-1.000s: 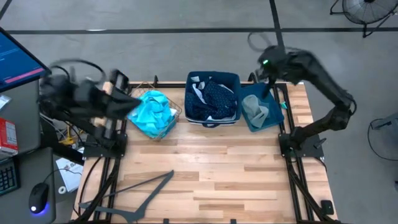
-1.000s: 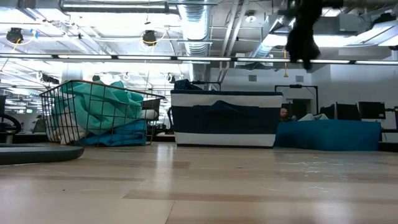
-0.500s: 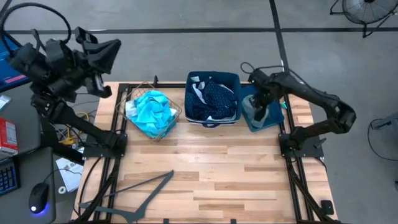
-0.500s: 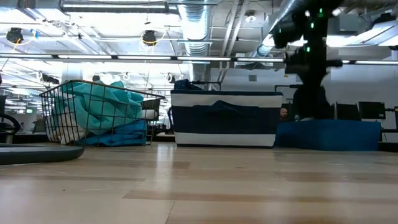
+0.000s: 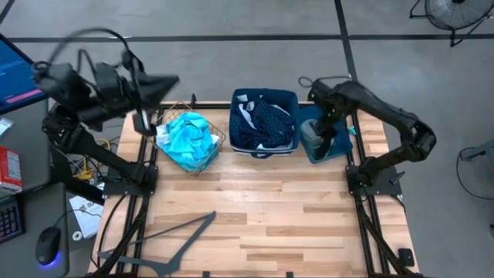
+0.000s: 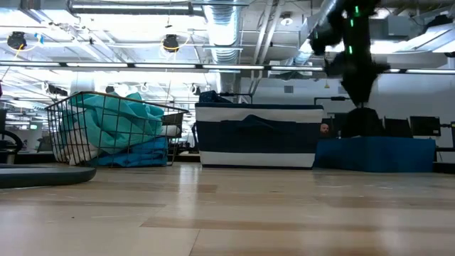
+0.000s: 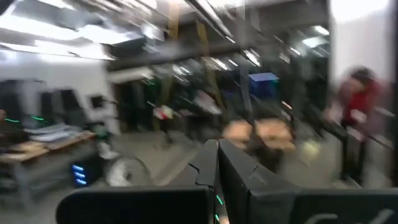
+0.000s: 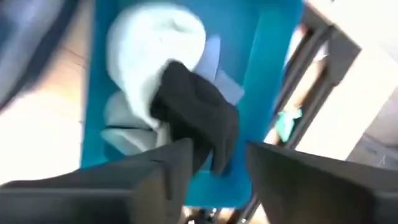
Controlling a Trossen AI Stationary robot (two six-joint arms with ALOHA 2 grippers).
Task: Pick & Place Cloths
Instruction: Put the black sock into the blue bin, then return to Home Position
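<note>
My right gripper (image 8: 217,165) is open and hovers over the teal bin (image 8: 267,74) at the table's far right. A black cloth (image 8: 196,118) lies crumpled in that bin on a pale grey-green cloth (image 8: 149,50), just beyond the fingers. In the low view the black cloth (image 6: 361,119) heaps above the bin rim. A turquoise cloth (image 5: 187,139) fills the wire basket (image 5: 220,139). A navy dotted cloth (image 5: 270,120) and a pale cloth (image 5: 245,112) lie in the navy bin (image 5: 264,94). My left gripper (image 5: 158,81), shut, is raised beyond the basket's far-left side.
A dark triangular hanger (image 5: 177,239) lies at the table's near-left. The near half of the wooden table (image 5: 293,216) is bare. A monitor, keyboard and mouse sit left of the table. In the low view a person (image 6: 325,129) shows far behind the bins.
My right gripper came down from high over the teal bin with the black cloth hanging below it; the cloth now lies heaped in the bin, and the gripper has risen a little. My left arm swung up and away from the wire basket toward the far-left corner, then back rightward.
</note>
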